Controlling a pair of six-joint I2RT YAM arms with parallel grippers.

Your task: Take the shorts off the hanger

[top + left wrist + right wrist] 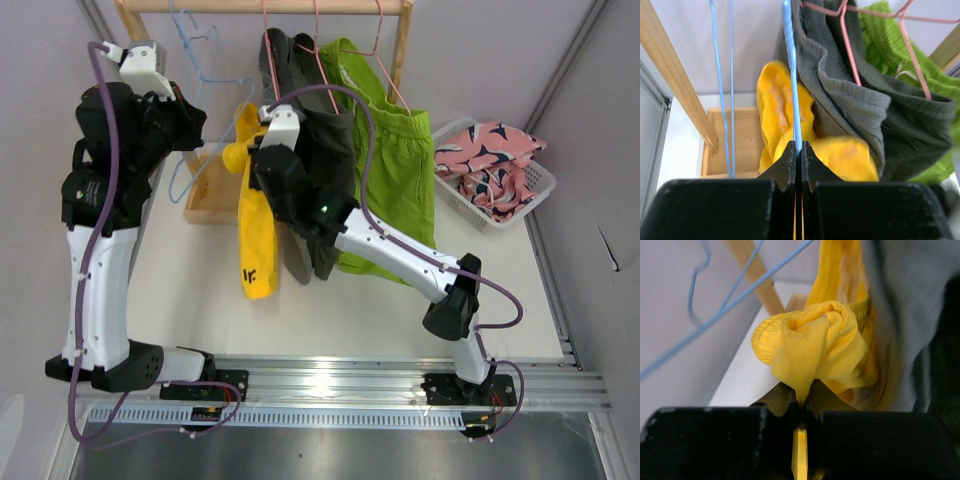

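The yellow shorts (257, 230) hang bunched from my right gripper, off the blue wire hanger (212, 62) on the wooden rail. My left gripper (193, 97) is shut on the blue hanger's wire (790, 75), as the left wrist view (799, 147) shows. My right gripper (250, 158) is shut on a fold of the yellow shorts (810, 340), as the right wrist view (802, 397) shows. The dark grey shorts (322, 150) and the lime green shorts (388, 170) hang on pink hangers (850, 50) to the right. The pink patterned shorts (490, 165) lie in a basket.
A white basket (545, 185) stands at the back right. The wooden rail (330, 6) spans the back, with its post (402, 45) on the right. A wooden base box (205, 200) sits under the hanger. The right arm crosses in front of the grey shorts.
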